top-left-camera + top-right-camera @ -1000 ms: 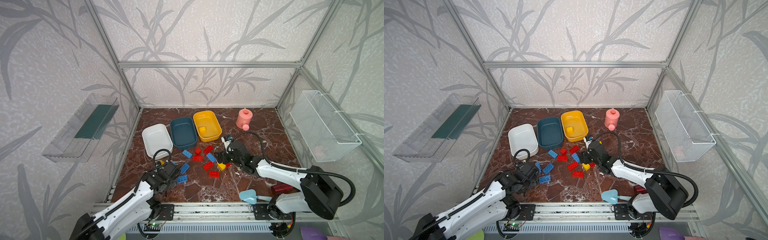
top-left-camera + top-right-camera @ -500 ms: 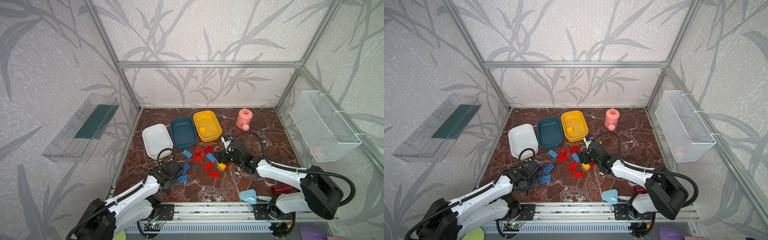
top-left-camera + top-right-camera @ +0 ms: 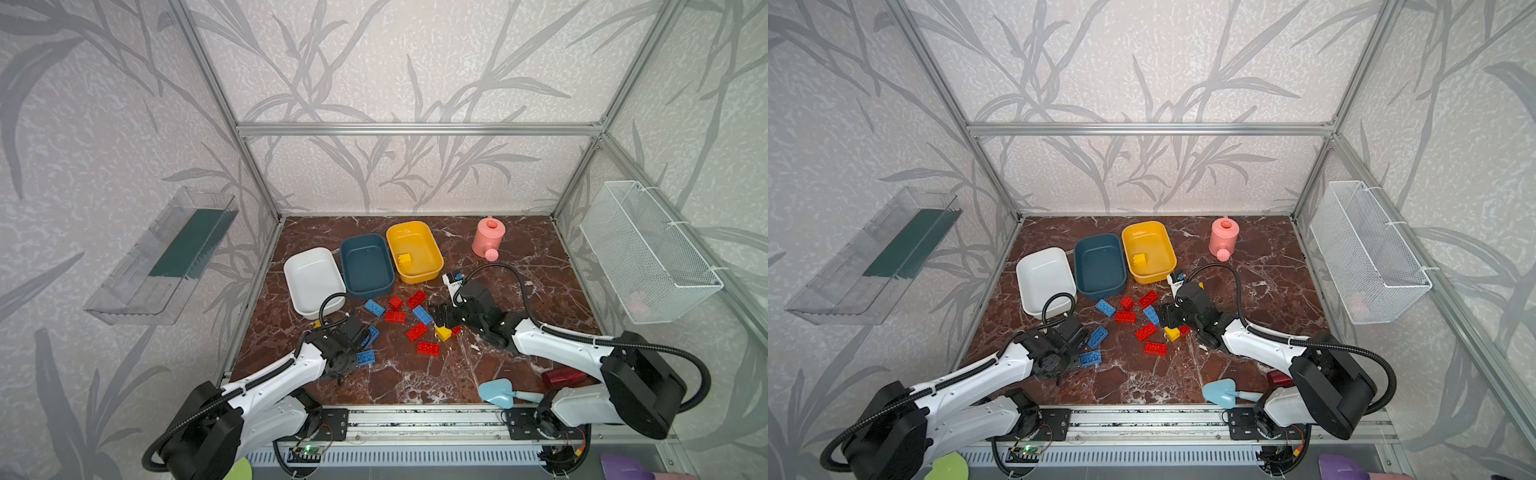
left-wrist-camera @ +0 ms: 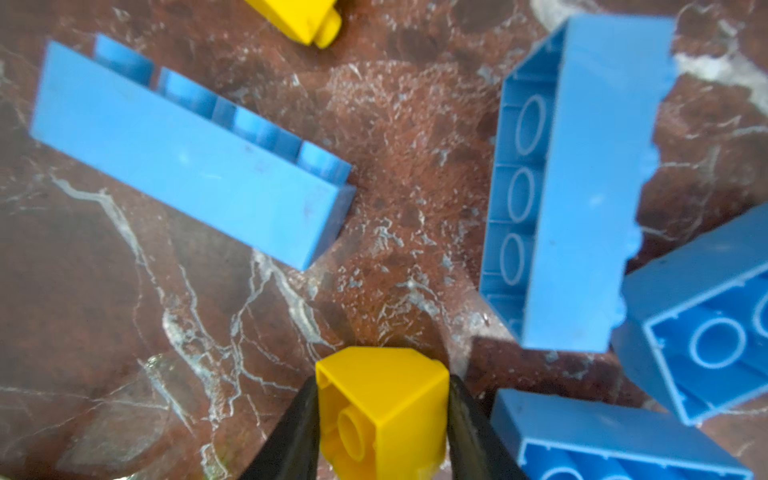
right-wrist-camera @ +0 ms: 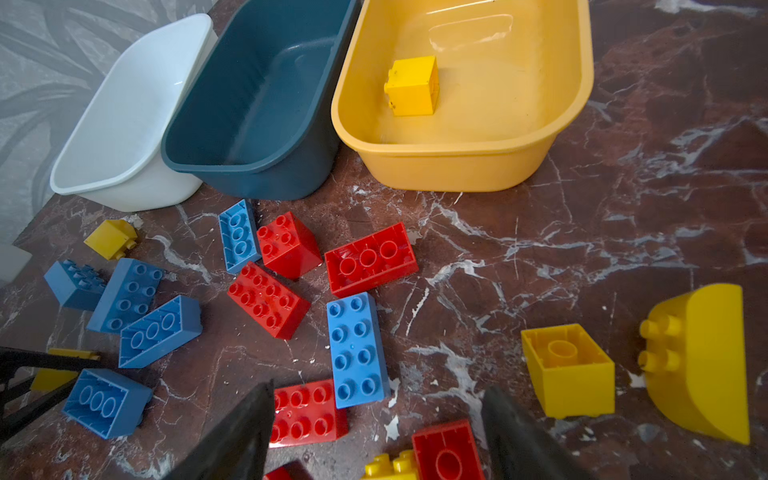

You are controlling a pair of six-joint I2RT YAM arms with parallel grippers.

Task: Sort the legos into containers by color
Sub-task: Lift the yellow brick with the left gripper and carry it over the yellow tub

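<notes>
One small yellow brick [image 4: 386, 415] sits pinched between the fingers [image 4: 291, 436] of the left gripper [image 4: 382, 386], both pressed to its sides. Cannot tell whether it is clear of the table [image 4: 124, 332]. Blue bricks [image 4: 187, 153] lie near it, not touching. More red, blue and yellow pieces lie loose in front of three tubs set side by side: white tub [image 3: 309, 270], teal tub [image 3: 365, 266], yellow tub [image 3: 424, 241]. A second yellow brick [image 3: 404, 259] lies in the yellow tub. The right gripper [image 5: 378, 392] has its fingers wide apart, above red bricks [image 5: 305, 409]
</notes>
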